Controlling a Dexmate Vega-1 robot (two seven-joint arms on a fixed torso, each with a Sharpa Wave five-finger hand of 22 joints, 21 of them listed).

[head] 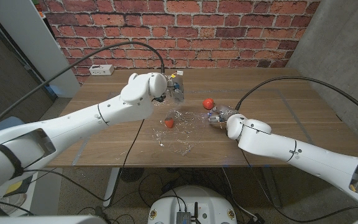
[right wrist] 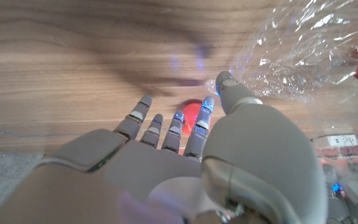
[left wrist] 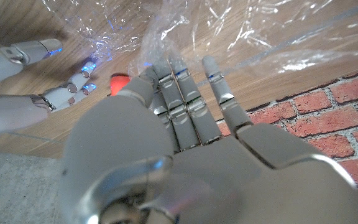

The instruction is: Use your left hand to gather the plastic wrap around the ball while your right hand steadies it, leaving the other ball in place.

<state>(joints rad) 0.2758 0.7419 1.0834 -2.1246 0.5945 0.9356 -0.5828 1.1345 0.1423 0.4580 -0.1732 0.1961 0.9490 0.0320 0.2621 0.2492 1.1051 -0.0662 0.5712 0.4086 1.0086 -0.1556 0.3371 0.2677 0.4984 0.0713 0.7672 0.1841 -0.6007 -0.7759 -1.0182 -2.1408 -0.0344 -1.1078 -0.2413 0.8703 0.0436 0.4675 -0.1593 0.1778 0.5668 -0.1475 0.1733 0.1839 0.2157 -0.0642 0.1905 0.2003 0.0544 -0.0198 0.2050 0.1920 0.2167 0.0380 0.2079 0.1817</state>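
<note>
The left hand (head: pixel 169 87) is hovering above the wooden table (head: pixel 278 99), raised over the far-left part of the plastic wrap (head: pixel 178 134). In the left wrist view its fingers (left wrist: pixel 179 93) are lying close together and a lifted fold of the clear film is rising right at their tips, so the hand is pinching an edge of the wrap and holding it up off the table.

The wrap is lying crumpled near the table's centre, spreading from the middle toward six o'clock. One red ball (head: pixel 169 123) is sitting on the film, at about eleven o'clock from the sheet's middle, just below the raised left hand. The other ball (head: pixel 209 102) is resting on bare wood at about two o'clock from the wrapped one, apart from it.

The right hand (head: pixel 221 116) is standing at three o'clock of the sheet, just beside its right edge and near the second ball. In the right wrist view its fingers (right wrist: pixel 166 127) are reaching out, slightly spread, with nothing between them; a red ball (right wrist: pixel 191 112) is showing just past the fingertips, and whether they touch it cannot be told.

A white power strip (head: pixel 100 70) is lying at the table's far-left corner.
</note>
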